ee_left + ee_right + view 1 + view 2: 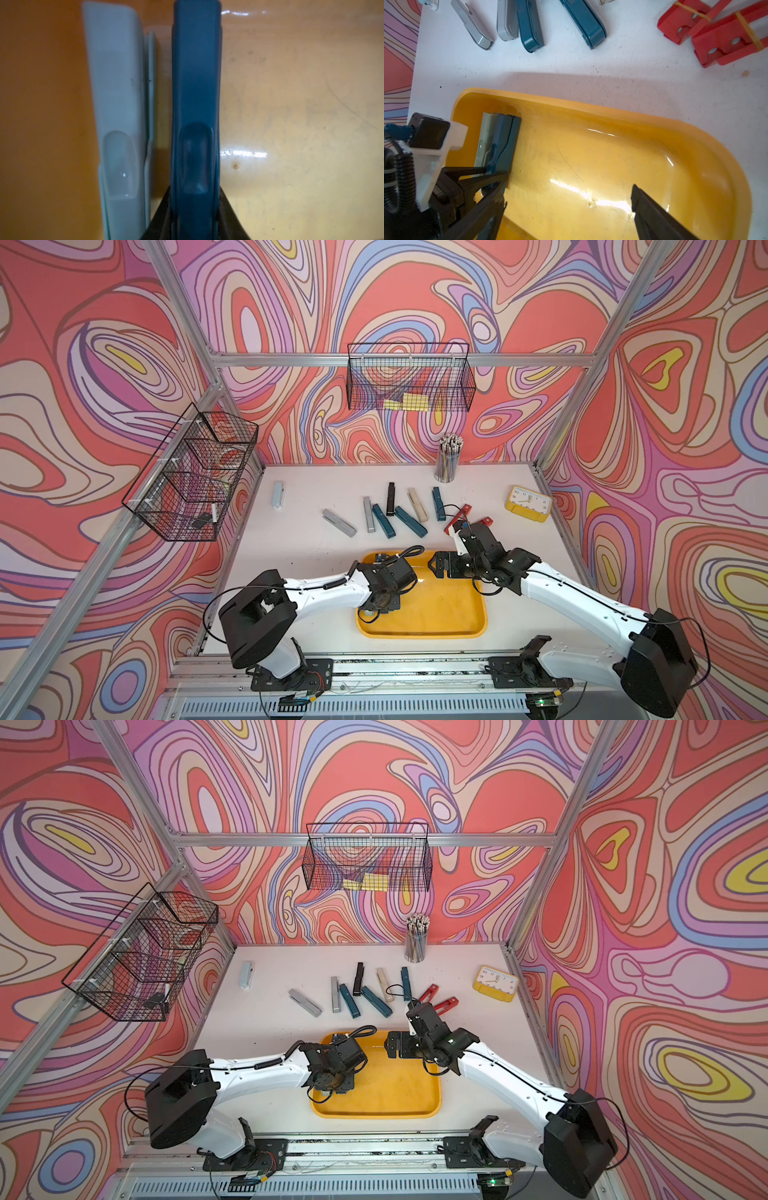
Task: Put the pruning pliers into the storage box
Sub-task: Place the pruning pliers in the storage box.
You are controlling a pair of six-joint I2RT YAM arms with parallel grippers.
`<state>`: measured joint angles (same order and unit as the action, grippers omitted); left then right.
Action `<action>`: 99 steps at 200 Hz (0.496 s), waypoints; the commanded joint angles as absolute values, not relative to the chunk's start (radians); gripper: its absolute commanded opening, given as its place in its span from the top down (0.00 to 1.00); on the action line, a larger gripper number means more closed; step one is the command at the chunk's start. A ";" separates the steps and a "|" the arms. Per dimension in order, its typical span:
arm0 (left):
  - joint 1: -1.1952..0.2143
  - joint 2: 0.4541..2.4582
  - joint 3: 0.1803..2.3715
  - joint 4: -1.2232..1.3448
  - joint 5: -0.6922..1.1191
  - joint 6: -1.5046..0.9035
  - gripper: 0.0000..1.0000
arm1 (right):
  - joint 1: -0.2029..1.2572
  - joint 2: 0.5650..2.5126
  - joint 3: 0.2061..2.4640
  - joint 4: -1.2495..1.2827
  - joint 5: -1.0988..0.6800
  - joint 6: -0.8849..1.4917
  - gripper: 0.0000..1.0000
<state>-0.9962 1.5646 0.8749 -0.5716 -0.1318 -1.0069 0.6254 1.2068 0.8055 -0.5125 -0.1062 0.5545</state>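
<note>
The left claw (496,172) gripped teal pruning pliers (195,83) in the far-left corner of the storage box (591,108); the right claw (569,197) stood fully open, empty.

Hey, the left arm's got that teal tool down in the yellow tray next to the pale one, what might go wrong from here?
1. The teal pliers, gripped in the left jaws, lie close beside the pale green pliers; opening or pulling back may nudge either one.
2. The right jaws hang open over the storage box near the left arm; the arms might collide.
3. The red pliers lie right against each other, so a grasp may catch both.
</note>
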 commanded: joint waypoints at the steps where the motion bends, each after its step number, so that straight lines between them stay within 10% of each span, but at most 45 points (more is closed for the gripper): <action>1: -1.003 1.577 0.890 -0.606 -0.162 -1.022 0.90 | 0.630 1.212 0.800 -0.502 -0.114 0.543 0.02; 99: -1.003 1.579 0.896 -0.615 -0.169 -1.020 0.72 | 0.631 1.219 0.805 -0.498 -0.120 0.541 0.02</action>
<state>-0.9962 1.5669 0.8753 -0.5720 -0.1394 -1.0069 0.6254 1.2076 0.8055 -0.5087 -0.1135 0.5533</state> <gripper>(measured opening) 0.290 0.984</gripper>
